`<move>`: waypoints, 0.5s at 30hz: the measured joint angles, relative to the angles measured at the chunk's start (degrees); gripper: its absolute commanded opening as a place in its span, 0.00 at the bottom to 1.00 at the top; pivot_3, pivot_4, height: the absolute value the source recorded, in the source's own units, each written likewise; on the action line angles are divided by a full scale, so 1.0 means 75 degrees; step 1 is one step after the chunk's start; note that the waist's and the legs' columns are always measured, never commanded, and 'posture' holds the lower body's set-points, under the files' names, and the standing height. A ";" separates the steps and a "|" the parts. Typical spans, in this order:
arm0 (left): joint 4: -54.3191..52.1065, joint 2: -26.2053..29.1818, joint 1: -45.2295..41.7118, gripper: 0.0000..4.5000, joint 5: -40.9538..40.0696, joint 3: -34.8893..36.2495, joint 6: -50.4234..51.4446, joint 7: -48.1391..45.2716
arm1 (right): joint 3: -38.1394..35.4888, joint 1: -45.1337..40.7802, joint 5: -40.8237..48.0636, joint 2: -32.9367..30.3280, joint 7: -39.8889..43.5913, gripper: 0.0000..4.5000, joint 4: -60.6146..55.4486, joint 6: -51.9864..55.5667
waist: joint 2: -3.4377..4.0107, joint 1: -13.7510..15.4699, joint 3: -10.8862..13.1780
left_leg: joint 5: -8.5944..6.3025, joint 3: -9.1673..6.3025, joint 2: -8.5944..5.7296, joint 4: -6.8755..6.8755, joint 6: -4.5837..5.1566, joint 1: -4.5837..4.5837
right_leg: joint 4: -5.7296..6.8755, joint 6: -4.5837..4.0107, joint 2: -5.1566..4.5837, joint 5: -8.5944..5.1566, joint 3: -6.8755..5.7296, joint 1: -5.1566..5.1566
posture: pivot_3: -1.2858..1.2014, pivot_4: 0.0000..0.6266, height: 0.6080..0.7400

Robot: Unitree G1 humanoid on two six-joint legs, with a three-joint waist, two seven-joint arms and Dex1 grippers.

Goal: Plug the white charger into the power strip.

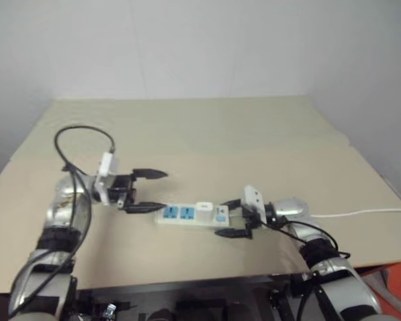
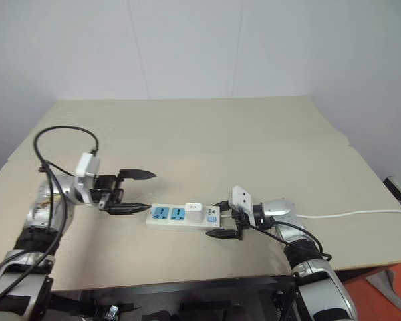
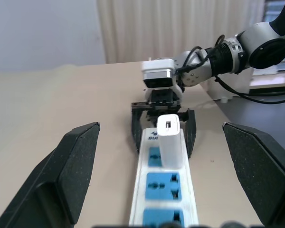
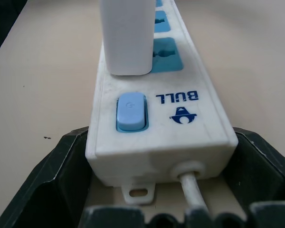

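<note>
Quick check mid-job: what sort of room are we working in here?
Probably an indoor lab or test room: a plain beige tabletop against bare white walls, pale curtains behind, and a long white plastic power strip with blue sockets laid out alone.

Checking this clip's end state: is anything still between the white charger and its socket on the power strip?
No. The white charger stands upright in the power strip socket nearest the switch end. The left hand is open, clear of it; the right hand brackets the switch end, open.

Left tool level, fingers spread wide; right tool tilted slightly down — fingers apart.
</note>
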 measured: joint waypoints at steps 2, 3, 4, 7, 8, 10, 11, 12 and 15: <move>-0.0391 0.0723 0.0574 1.00 -0.0263 0.0152 0.0134 0.0000 | -0.0064 0.0237 0.0134 -0.0532 0.0265 0.99 -0.0412 0.0046 | 0.0008 0.0041 0.0022 | -0.0001 0.0000 0.0000 -0.0001 0.0001 -0.0012 | -0.0002 0.0000 -0.0005 0.0000 -0.0001 -0.0010 | 0.52 0.24 1.00; -0.0510 0.1043 0.0848 1.00 -0.0345 0.0231 0.0181 0.0000 | -0.0132 0.0360 0.0196 -0.0819 0.0400 0.99 -0.0576 0.0068 | 0.0008 0.0072 0.0029 | -0.0002 0.0000 0.0001 -0.0002 0.0002 -0.0018 | -0.0002 0.0000 -0.0006 0.0000 -0.0003 -0.0016 | 0.52 0.24 1.00; -0.0600 0.1386 0.1163 1.00 -0.0471 0.0369 0.0226 0.0002 | -0.0253 0.0494 0.0234 -0.1179 0.0556 0.99 -0.0769 0.0074 | 0.0007 0.0094 0.0038 | -0.0002 0.0000 0.0002 -0.0001 0.0003 -0.0023 | -0.0009 0.0000 -0.0008 -0.0001 -0.0007 -0.0021 | 0.52 0.24 1.00; -0.0867 0.2075 0.1956 1.00 -0.0638 0.0829 0.0312 -0.0005 | -0.0502 0.0676 0.0444 -0.1953 0.0829 0.99 -0.1312 0.0076 | 0.0014 0.0145 0.0055 | -0.0001 0.0000 0.0004 0.0002 0.0002 -0.0032 | -0.0011 -0.0001 -0.0014 -0.0002 -0.0014 -0.0029 | 0.52 0.24 1.00; -0.0960 0.2314 0.2257 1.00 -0.0682 0.1028 0.0313 -0.0007 | -0.0661 0.0720 0.0541 -0.2250 0.0923 0.99 -0.1543 0.0080 | 0.0016 0.0156 0.0056 | -0.0001 0.0000 0.0007 0.0002 0.0001 -0.0031 | -0.0010 -0.0002 -0.0014 -0.0002 -0.0016 -0.0028 | 0.52 0.24 1.00; -0.1041 0.2536 0.2596 1.00 -0.0733 0.1363 0.0292 -0.0008 | -0.0927 0.0757 0.0693 -0.2664 0.1016 0.99 -0.1725 0.0086 | 0.0016 0.0190 0.0057 | -0.0001 0.0001 0.0009 0.0002 0.0001 -0.0024 | -0.0012 -0.0004 -0.0013 -0.0003 -0.0020 -0.0022 | 0.52 0.24 1.00; -0.1039 0.2643 0.2769 1.00 -0.0720 0.1525 0.0262 -0.0008 | -0.1039 0.0778 0.0773 -0.2882 0.1065 0.99 -0.1782 0.0086 | 0.0017 0.0208 0.0057 | -0.0001 0.0003 0.0009 0.0001 0.0001 -0.0024 | -0.0012 -0.0005 -0.0013 -0.0004 -0.0020 -0.0022 | 0.52 0.24 1.00; -0.1027 0.2763 0.2967 1.00 -0.0714 0.1687 0.0181 -0.0007 | -0.1176 0.0809 0.0813 -0.3113 0.1112 0.99 -0.1834 0.0095 | 0.0017 0.0231 0.0058 | -0.0001 0.0007 0.0009 0.0001 0.0001 -0.0024 | -0.0014 -0.0007 -0.0013 -0.0005 -0.0020 -0.0024 | 0.52 0.24 1.00; -0.1007 0.2983 0.3350 1.00 -0.0715 0.1944 0.0089 -0.0006 | -0.1416 0.0901 0.0941 -0.3555 0.1174 0.99 -0.1979 0.0145 | 0.0017 0.0256 0.0058 | -0.0001 0.0015 0.0011 -0.0001 0.0002 -0.0026 | -0.0018 -0.0009 -0.0013 -0.0006 -0.0019 -0.0027 | 0.52 0.24 1.00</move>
